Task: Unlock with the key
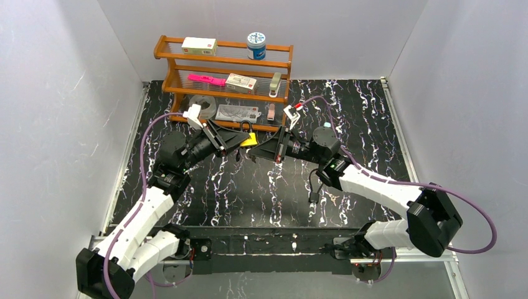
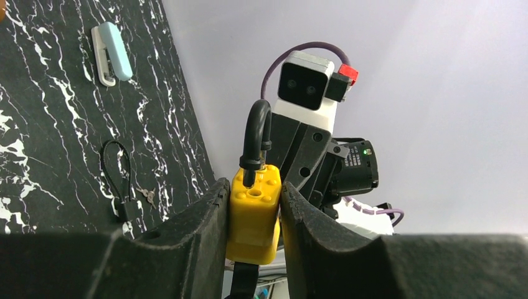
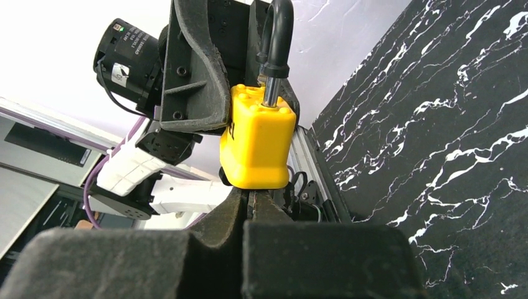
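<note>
Yellow padlock (image 2: 252, 218) is up off the counter (image 1: 249, 187), just in front of the wooden shelf (image 1: 224, 61). Left tool (image 2: 253, 187) is clamped on the padlock body, shackle up. Right tool (image 3: 251, 196) is clenched tight, tips touching the padlock's underside; can't tell if a key is pinched. Loose keys (image 2: 148, 198) lie on the counter, farther from the shelf.

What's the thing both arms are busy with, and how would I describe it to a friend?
Find the brown wooden rack at the back of the black marbled table. Just in front of it, held off the table in the left hand, is a chunky yellow plastic padlock with a black shackle. Nothing else nearby is bright yellow.
</note>
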Robot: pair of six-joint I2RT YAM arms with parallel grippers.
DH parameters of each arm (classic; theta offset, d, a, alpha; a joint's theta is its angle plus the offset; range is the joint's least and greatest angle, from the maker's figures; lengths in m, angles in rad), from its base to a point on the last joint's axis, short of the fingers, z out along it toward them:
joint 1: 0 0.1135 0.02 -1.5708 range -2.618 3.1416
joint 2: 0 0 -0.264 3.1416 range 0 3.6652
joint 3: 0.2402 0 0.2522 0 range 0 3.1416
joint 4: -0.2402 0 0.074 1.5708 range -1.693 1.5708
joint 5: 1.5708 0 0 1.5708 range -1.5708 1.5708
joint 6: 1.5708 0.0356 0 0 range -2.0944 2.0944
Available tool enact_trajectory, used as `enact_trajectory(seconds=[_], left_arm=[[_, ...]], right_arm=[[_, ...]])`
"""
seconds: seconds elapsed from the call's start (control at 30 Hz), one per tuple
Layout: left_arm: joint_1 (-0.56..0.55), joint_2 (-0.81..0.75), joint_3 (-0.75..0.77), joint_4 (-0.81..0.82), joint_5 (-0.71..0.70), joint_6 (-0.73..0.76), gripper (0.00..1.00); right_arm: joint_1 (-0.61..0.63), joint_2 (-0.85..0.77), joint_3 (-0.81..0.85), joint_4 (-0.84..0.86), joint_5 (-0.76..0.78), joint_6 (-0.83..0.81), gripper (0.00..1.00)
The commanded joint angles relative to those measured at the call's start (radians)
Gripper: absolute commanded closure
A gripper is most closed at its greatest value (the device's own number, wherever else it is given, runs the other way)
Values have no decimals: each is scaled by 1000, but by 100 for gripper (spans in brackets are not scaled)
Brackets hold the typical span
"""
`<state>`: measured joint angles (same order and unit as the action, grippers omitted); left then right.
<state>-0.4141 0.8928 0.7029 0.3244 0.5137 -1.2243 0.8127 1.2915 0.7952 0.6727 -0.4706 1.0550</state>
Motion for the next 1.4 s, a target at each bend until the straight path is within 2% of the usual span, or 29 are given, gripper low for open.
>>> enact_trajectory(seconds=[0.0,0.03,0.1,0.2,0.27,0.37,0.47,0.77,1.03,1.27,1.37], left_arm=[[-22,-28,-12,48,104,-38,100],[-22,-31,-7,45,95,-42,100],[-22,-42,2,32,53,-54,100],[-22,-75,-10,42,-70,-82,100],[-22,-92,-36,94,-144,-123,100],[-22,-88,-66,154,-180,-151,100],[-22,-78,-81,190,-178,-169,100],[-22,-69,-93,212,-168,-159,100],[-22,-65,-98,221,-159,-156,100],[-22,-70,-103,232,-165,-160,100],[-22,-76,-108,238,-175,-167,100]], right_arm=[[5,23,45,192,103,1,99],[5,27,44,198,110,8,99],[5,24,29,212,110,21,91],[2,0,-38,219,115,80,76],[0,-21,-95,255,109,114,62],[1,-51,-157,295,104,130,46],[2,-67,-165,294,100,95,41],[2,-51,-93,250,101,66,42],[1,13,-25,257,84,89,64],[2,36,-32,274,84,117,87],[2,38,-33,277,89,124,90]])
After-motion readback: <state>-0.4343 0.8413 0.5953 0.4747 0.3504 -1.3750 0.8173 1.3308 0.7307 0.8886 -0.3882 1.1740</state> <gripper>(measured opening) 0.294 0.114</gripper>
